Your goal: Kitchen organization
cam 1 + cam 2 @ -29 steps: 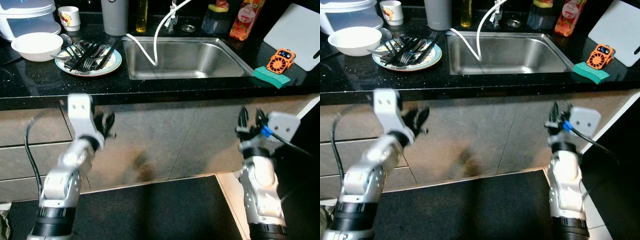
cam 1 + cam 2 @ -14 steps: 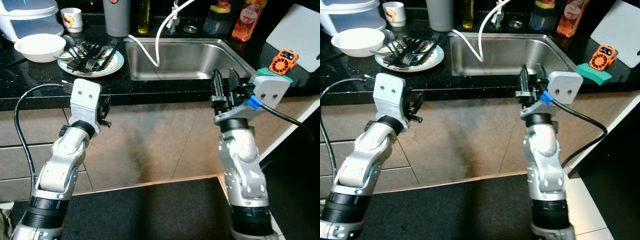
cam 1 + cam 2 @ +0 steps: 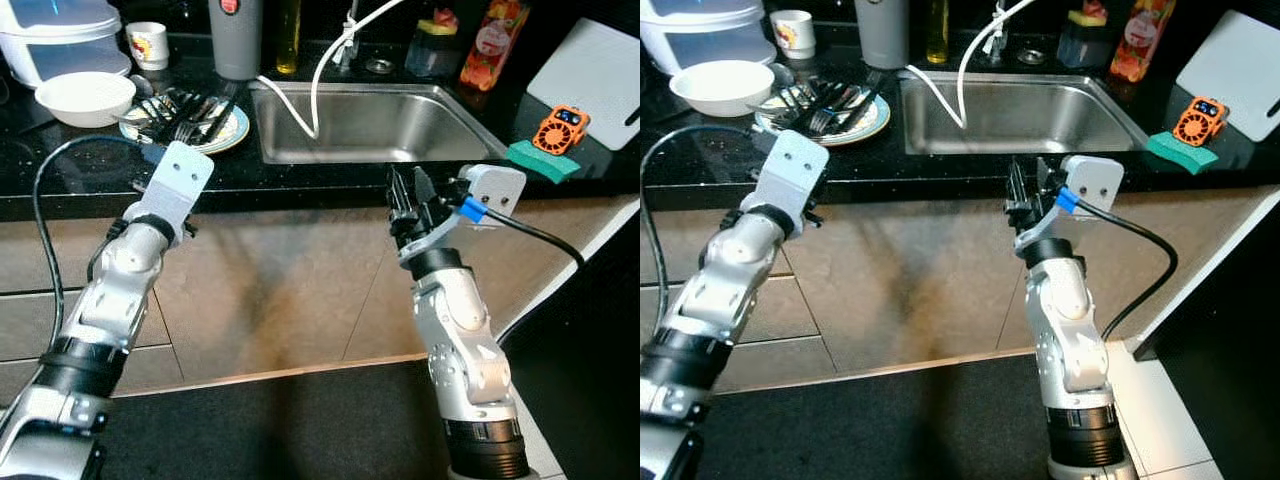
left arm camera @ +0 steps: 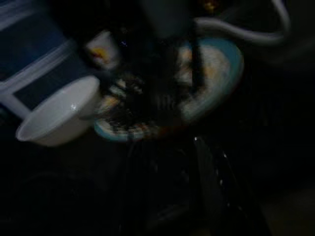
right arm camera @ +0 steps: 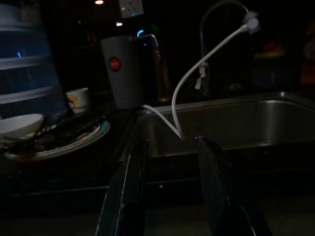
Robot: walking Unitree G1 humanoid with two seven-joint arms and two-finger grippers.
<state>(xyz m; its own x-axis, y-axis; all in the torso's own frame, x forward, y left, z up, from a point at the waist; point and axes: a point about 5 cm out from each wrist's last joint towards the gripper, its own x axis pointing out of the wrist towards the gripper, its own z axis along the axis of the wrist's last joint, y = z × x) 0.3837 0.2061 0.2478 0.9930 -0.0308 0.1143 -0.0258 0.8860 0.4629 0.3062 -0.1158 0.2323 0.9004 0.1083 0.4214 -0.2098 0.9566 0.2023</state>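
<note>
Both arms were raised in front of the black counter [image 3: 60, 180]. The left gripper [image 4: 177, 162] sat at the counter's front edge just short of the plate [image 3: 228, 132], its wrist housing tilted toward the dishes; its view was too dark and blurred for me to tell whether the fingers were parted or closed. The right gripper [image 3: 408, 192] stood upright against the counter's front edge below the sink [image 3: 370, 120], its two black fingers [image 5: 129, 191] spread apart with nothing between them. The plate, rimmed in pale blue, carried a pile of dark forks and other utensils [image 3: 185, 108] lying across it. Touching its far-left side sat a white bowl [image 3: 84, 96], and behind that a small printed cup [image 3: 147, 43] and stacked clear plastic containers with white lids (only partly in frame). A grey tumbler [image 3: 236, 35] stood behind the plate at the sink's left corner. A white hose [image 3: 320, 70] drooped from the tap into the steel basin. Bottles [image 3: 493, 40] lined the back edge; to the right lay a green sponge [image 3: 541, 158], an orange gadget [image 3: 559, 127] and a white cutting board [image 3: 600, 70]. Grey cabinet fronts [image 3: 290, 280] ran beneath the counter, above a dark mat [image 3: 280, 425].
</note>
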